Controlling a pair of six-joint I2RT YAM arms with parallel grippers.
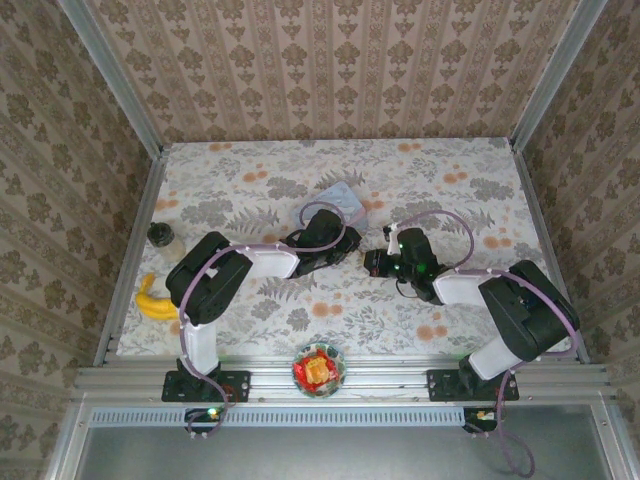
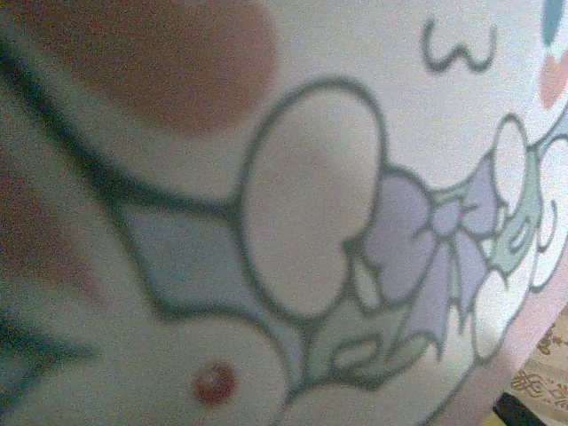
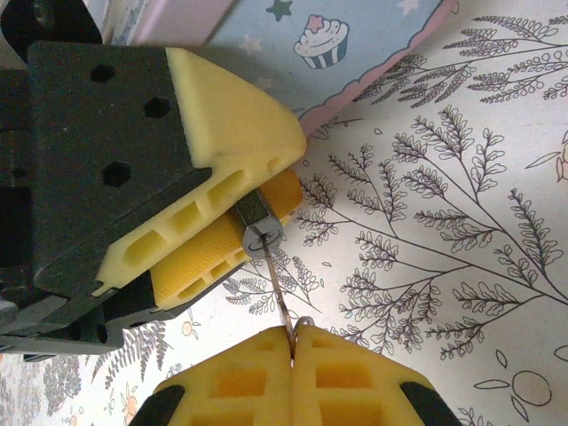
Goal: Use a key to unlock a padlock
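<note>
The small black padlock [image 3: 256,218] sits pinched between the yellow fingers [image 3: 222,115] of my left gripper [image 3: 282,177], its silvery keyhole face turned toward the right gripper. My right gripper [image 3: 292,342] is shut on the key [image 3: 277,297], whose thin blade reaches up into the keyhole. Seen from above, the left gripper [image 1: 350,256] and the right gripper [image 1: 376,263] meet tip to tip at the table's middle. The pale blue cartoon tin [image 1: 341,200] lies just behind them, and its printed lid [image 2: 311,222] is very close in the left wrist view.
A yellow banana [image 1: 153,298] and a round black knob-like object [image 1: 161,236] lie by the table's left edge. A bowl of red and yellow things [image 1: 319,369] stands on the front rail between the arm bases. Papered walls close in three sides.
</note>
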